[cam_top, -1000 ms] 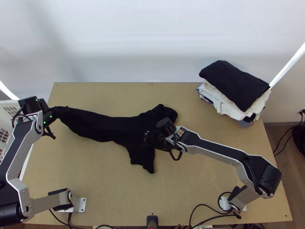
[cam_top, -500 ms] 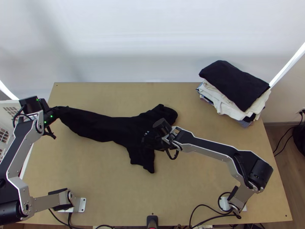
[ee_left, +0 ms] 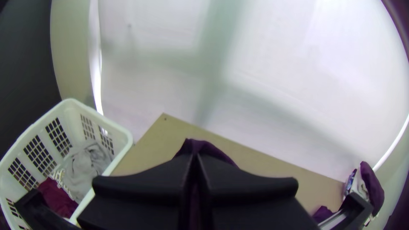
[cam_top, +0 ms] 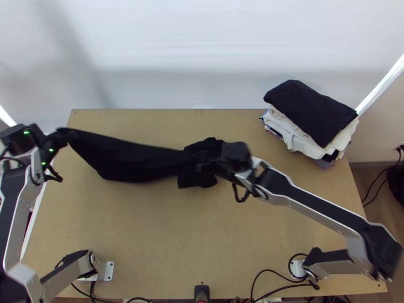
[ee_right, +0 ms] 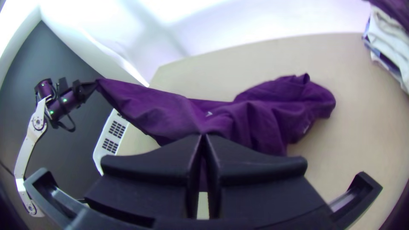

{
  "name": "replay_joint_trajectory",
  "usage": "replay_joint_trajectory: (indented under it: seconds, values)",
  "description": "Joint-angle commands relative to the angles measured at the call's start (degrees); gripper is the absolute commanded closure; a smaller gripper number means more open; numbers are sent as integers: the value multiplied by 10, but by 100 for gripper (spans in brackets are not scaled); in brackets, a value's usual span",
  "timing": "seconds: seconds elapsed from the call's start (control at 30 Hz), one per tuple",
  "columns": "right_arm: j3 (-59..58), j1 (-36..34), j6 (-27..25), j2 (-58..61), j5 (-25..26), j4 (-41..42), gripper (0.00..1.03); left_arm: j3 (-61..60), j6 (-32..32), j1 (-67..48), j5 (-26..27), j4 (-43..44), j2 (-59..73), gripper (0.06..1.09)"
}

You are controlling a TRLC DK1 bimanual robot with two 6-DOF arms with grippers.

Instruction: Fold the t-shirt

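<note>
Black t-shirt (cam_top: 134, 161) drawn out long across the left and middle of the wooden table (cam_top: 151, 237)

The t-shirt runs from the table's far left side to its middle, narrow at the left end and bunched toward the right. It is not laid flat: folds and creases run through the bunched part, and the right wrist view shows a small pale mark (ee_right: 208, 113) on the cloth.

The left gripper (cam_top: 61, 134) is at the table's left side, clamped on the narrow end of the t-shirt. In the left wrist view its fingers are pressed together, with a peak of the cloth showing just beyond their tips. The right gripper (cam_top: 203, 165) is over the middle of the table, its fingers closed on the bunched part; in the right wrist view cloth shows in the narrow slit between them and spreads out beyond the tips.

At the table's far right corner is a stack of folded clothes (cam_top: 299, 137), pale pieces below and a black folded garment (cam_top: 310, 108) on top. Beside the table's left edge is a white plastic laundry basket (ee_left: 125, 140) with a light grey garment (ee_left: 87, 166) and a dark red cloth (ee_left: 57, 198) inside.
</note>
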Motion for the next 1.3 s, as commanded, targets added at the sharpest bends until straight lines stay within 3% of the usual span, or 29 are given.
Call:
replay_joint_trajectory:
  seconds: [0.0,0.3,0.43,0.53,0.73,1.03,1.27]
  values:
    - [12,6,-95,-45,19,17,100,32,-24,7,-3,23,-47,105]
    - [59,-54,-225,-116,35,76,100,81,-19,20,-57,50,-98,105]
    - [71,-94,-284,-123,44,151,100,102,-14,31,-61,57,-109,105]
    - [86,-122,-299,-117,58,204,100,119,-12,32,-63,68,-114,105]
    - [125,-128,-299,-152,83,206,100,142,-5,25,-61,67,-164,105]
    - [127,-126,-299,-309,82,133,100,122,11,22,-56,29,-316,105]
    - [120,-91,-284,-409,80,-47,100,78,10,10,-44,-55,-392,105]
